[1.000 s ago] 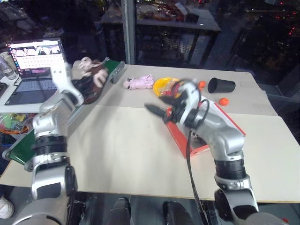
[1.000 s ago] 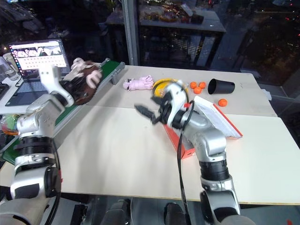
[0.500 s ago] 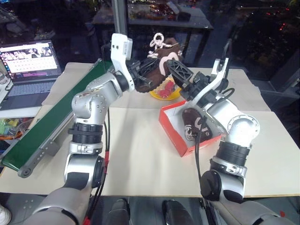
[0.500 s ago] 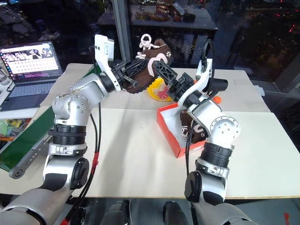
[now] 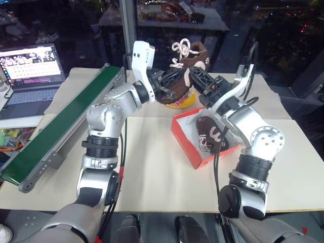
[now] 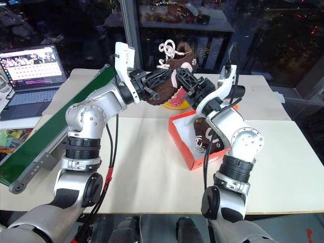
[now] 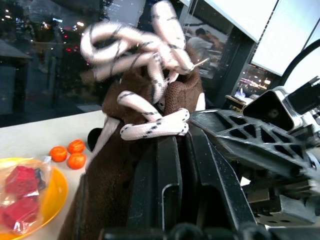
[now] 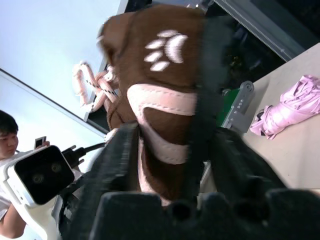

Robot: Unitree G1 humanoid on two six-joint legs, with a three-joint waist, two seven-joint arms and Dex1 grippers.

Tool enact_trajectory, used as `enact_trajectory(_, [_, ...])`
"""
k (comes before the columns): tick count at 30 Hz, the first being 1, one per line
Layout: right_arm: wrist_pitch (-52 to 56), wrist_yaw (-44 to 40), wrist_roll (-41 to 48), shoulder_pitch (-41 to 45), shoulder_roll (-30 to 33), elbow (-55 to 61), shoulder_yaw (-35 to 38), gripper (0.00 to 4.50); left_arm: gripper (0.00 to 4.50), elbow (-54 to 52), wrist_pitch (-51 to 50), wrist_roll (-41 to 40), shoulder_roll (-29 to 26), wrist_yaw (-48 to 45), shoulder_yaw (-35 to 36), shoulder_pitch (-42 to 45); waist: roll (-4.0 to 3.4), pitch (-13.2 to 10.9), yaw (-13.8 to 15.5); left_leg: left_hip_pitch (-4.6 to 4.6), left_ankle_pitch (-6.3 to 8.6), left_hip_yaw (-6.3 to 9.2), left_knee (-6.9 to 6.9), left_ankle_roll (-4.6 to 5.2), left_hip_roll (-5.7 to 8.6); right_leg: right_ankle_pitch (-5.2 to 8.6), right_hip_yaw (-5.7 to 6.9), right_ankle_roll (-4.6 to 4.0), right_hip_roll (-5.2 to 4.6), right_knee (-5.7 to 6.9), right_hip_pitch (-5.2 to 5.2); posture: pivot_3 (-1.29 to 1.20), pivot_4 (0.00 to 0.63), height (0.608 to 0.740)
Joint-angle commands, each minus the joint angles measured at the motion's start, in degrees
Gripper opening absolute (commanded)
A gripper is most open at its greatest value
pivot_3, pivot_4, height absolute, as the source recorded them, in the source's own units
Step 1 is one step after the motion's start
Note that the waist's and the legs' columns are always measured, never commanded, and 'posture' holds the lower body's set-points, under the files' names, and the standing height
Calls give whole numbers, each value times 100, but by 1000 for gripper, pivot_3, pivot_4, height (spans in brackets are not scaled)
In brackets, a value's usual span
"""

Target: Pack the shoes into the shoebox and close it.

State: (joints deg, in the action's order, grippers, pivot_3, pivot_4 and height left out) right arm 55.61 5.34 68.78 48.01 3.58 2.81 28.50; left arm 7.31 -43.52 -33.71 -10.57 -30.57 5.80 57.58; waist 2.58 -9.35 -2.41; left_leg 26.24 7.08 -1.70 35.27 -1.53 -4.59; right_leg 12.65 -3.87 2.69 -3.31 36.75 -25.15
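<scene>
Judging by how things lay, the packing was about half done. One shoe (image 5: 210, 135) already sat inside the open shoebox (image 5: 183, 132), which stood on the table (image 5: 152, 167) right of centre, in front of the right arm. The second shoe (image 5: 185, 58) was up in the air above the far edge of the box, laces on top. The left gripper (image 5: 169, 83) was clamped shut on it from the left. The right gripper (image 5: 200, 81) reached in from the right with its fingers (image 8: 125, 150) set on either side of the sole end; the right wrist view showed them straddling the brown upper, narrow around it, though whether they truly pinched it I could not tell. It looked like a hand-over between the two arms.

What was left: lower that shoe in beside the first, then fold the lid down.

As for markings, a white paw print and a cream curved stripe showed on the raised shoe, and similar white marks on the packed one. No readable writing appeared anywhere; the laptop (image 5: 30, 68) at far left had text on screen too small to read.
</scene>
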Motion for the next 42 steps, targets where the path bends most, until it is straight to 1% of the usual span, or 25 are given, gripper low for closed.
enact_trajectory(1, [-457, 7, 67, 153, 130, 86, 47, 609, 755, -296, -123, -303, 66, 122, 244, -6, 0, 0, -1, 0, 0, 0, 0, 0, 0, 0, 0, 0, 0, 0, 0, 0, 150, 736])
enact_trajectory(2, [-536, 10, 19, 177, 169, 49, 53, 528, 979, -318, -179, -382, 48, 125, 322, -19, 0, 0, 0, 0, 0, 0, 0, 0, 0, 0, 0, 0, 0, -1, 0, 0, 150, 736])
enact_trajectory(5, [-743, -96, -348, 203, 486, -34, -71, 494, 2100, -452, -258, -354, -115, 154, 307, -96, -1, -1, 0, 1, 0, 0, 0, 0, 1, 0, 0, 1, 0, -2, 0, 0, 150, 736])
enact_trajectory(7, [-841, -267, -726, 245, 882, -144, -224, 486, 2763, -525, -410, -422, -230, 196, 377, -173, -1, -1, 7, 1, 0, 0, 0, 0, 1, 1, 0, 1, -1, -2, 0, 0, 150, 736])
enact_trajectory(9, [-848, -532, -1105, 348, 1433, -362, -387, 484, 3541, -657, -583, -487, -457, 110, 413, -314, -2, -1, 3, 1, 0, 0, 0, 0, 2, 1, 0, 1, -1, -2, 0, 0, 150, 736])
enact_trajectory(11, [-748, -800, -1440, 376, 1911, -507, -637, 483, 3561, -748, -655, -509, -614, 94, 432, -409, -10, -6, 1, 1, 0, 0, -1, 0, 3, 1, -1, 1, -2, -4, 0, 0, 150, 736])
enact_trajectory(13, [-499, -1185, -1879, 350, 2538, -684, -1049, 477, 3561, -803, -682, -520, -791, 128, 512, -515, -16, -10, 0, 1, 0, 0, -4, 0, 3, 2, -1, 1, -2, -5, -2, 0, 150, 736])
enact_trajectory(14, [-313, -1522, -2117, 294, 2954, -733, -1389, 476, 3561, -820, -673, -498, -885, 168, 569, -583, -18, -11, 0, 1, 0, 0, -5, 0, 4, 2, -2, 1, -2, -6, -2, 0, 150, 736])
enact_trajectory(15, [-208, -1777, -2270, 264, 3219, -779, -1614, 476, 3561, -828, -660, -485, -938, 203, 597, -623, -20, -13, -1, 0, 0, 0, -6, 0, 4, 2, -3, 0, -2, -7, -2, 0, 150, 736])
enact_trajectory(17, [29, -2286, -2417, 123, 3613, -831, -1948, 476, 3561, -890, -632, -446, -1027, 245, 594, -745, -20, -13, -5, 0, 0, -1, -6, 0, 5, 2, -4, 0, -2, -7, -3, 0, 150, 736])
enact_trajectory(20, [232, -2882, -2579, -130, 3919, -805, -2312, 476, 3561, -1023, -612, -433, -1059, 302, 532, -882, -20, -13, -4, -3, 0, 0, -7, 0, 5, 3, -5, -1, -2, -9, 1, 0, 150, 736])
enact_trajectory(27, [403, -3538, -2943, -455, 3957, -880, -2671, 476, 3561, -1269, -648, -423, -1032, 426, 400, -1129, -20, -13, 10, -2, 0, 0, -1, 0, 8, 3, -8, 2, -3, -9, 0, 0, 150, 736])
enact_trajectory(29, [275, -3812, -3138, -540, 3976, -852, -2899, 476, 3561, -1356, -696, -372, -1093, 460, 315, -1208, -20, -13, 14, -2, 0, 0, -1, 0, 9, 4, -8, 2, -3, -9, 0, 0, 150, 736])
enact_trajectory(34, [90, -4326, -3636, -531, 3926, -982, -3410, 476, 3561, -1663, -870, -525, -1031, 656, 378, -1315, -20, -13, 10, -2, 0, 0, 1, 0, 9, 4, -9, 3, -3, -7, 0, 0, 150, 736])
enact_trajectory(38, [-153, -4769, -4121, -395, 3794, -1573, -3936, 476, 3561, -1882, -970, -544, -1056, 776, 381, -1475, -20, -13, 14, -3, 1, 0, 1, 0, 10, 4, -9, 3, -3, -8, 2, 0, 150, 736])
enact_trajectory(41, [-631, -5116, -4669, -153, 3544, -2384, -4401, 476, 3561, -2042, -1017, -531, -1096, 847, 404, -1620, -19, -12, -3, -10, 0, 0, 2, 0, 10, 4, -9, 3, -3, -7, 7, 0, 150, 736])
enact_trajectory(42, [-873, -5186, -4913, -1, 3393, -2815, -4551, 476, 3561, -2110, -1045, -546, -1093, 897, 432, -1671, -18, -12, 0, -15, 0, 0, 3, 0, 9, 4, -9, 3, -1, -6, 11, 0, 150, 736])
